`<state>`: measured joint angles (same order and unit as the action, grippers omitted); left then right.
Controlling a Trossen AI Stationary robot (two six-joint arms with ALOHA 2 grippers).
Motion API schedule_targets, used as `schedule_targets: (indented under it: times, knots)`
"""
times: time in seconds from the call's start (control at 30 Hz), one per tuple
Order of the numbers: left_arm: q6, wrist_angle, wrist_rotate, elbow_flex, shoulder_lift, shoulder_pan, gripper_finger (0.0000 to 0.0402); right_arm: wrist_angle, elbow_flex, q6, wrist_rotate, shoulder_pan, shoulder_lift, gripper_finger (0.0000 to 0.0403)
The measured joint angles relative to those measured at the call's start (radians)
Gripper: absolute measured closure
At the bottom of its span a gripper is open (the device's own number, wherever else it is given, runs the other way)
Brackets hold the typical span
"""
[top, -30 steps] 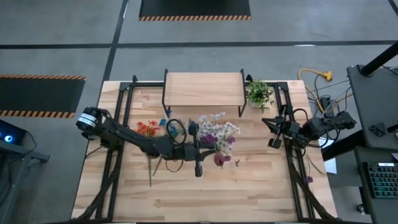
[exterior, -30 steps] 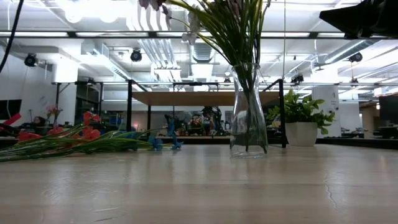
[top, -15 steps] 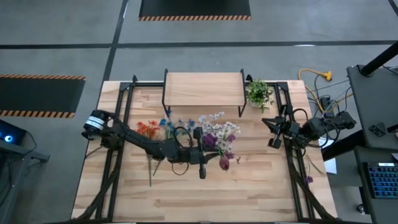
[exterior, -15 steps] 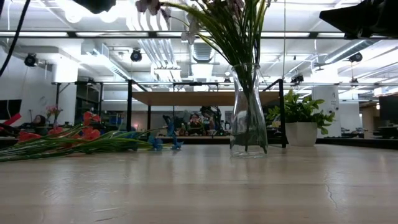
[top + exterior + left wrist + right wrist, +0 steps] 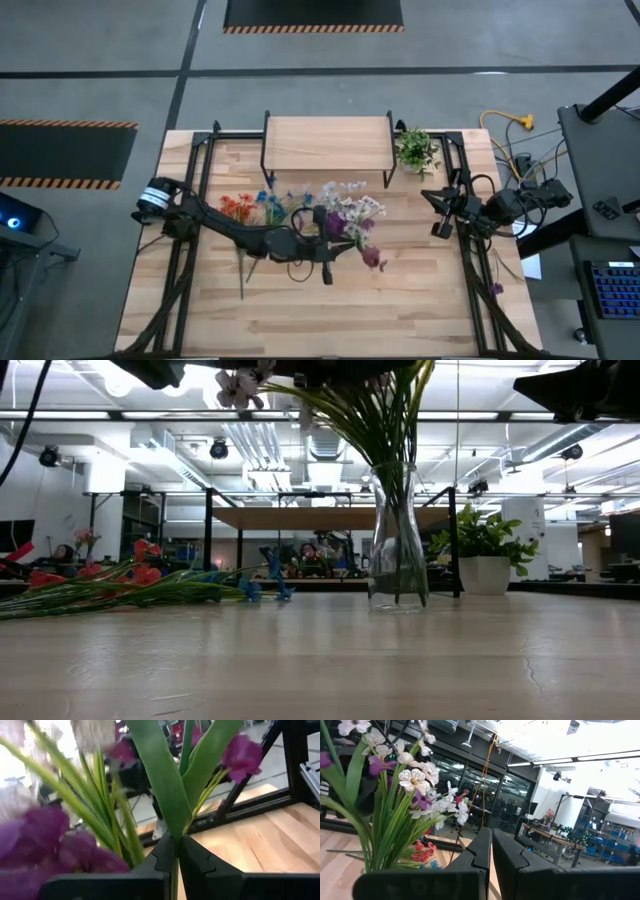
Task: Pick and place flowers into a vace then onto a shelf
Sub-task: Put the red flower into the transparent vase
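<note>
The clear glass vase (image 5: 398,550) stands mid-table with a bunch of white and purple flowers (image 5: 348,212) in its mouth. More flowers, red (image 5: 237,206) and blue (image 5: 270,200), lie flat on the tabletop to its left, and show in the low view (image 5: 110,585). The shelf (image 5: 325,143) stands on its black legs at the far edge. My left gripper (image 5: 340,248) reaches in from the left beside the bunch, shut on a purple flower (image 5: 372,257). My right gripper (image 5: 437,215) waits shut near the right edge. My left gripper pinches the green stem (image 5: 173,839) of a purple flower between its two fingers (image 5: 192,860), coming level from the table's left. The leaves fan out just past the fingertips, and the blossom (image 5: 242,755) stands beyond them. The stem's lower end is hidden.
A small potted plant (image 5: 416,150) stands beside the shelf's right legs. Black frame rails (image 5: 205,160) run along the table's left and right sides. Bare wood lies along the near edge (image 5: 330,320). Cables hang off the right side.
My left gripper has moved toward the table's right, against the bunch, and lower, so the arm now shows at the top of the low view. The purple blossom it holds has swung right with it. The vase has shifted slightly.
</note>
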<state>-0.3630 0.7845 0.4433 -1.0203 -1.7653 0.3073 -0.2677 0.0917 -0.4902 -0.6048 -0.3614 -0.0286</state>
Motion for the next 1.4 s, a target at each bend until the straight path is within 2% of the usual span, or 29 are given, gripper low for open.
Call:
schedule_targets:
  times: [0.47,1.13,1.4]
  knots:
    - [0.148,-0.134,0.030,0.013,0.000,-0.003,0.0401,0.000,0.000,0.000,0.000,0.000,0.000,0.0394]
    - [0.202,-0.210,0.032,0.010,0.000,-0.032,0.0401,0.000,0.000,0.000,0.000,0.000,0.000,0.0394]
    - [0.276,-0.250,0.030,0.009,0.004,-0.044,0.0401,0.000,0.000,0.000,0.000,0.000,0.000,0.0394]
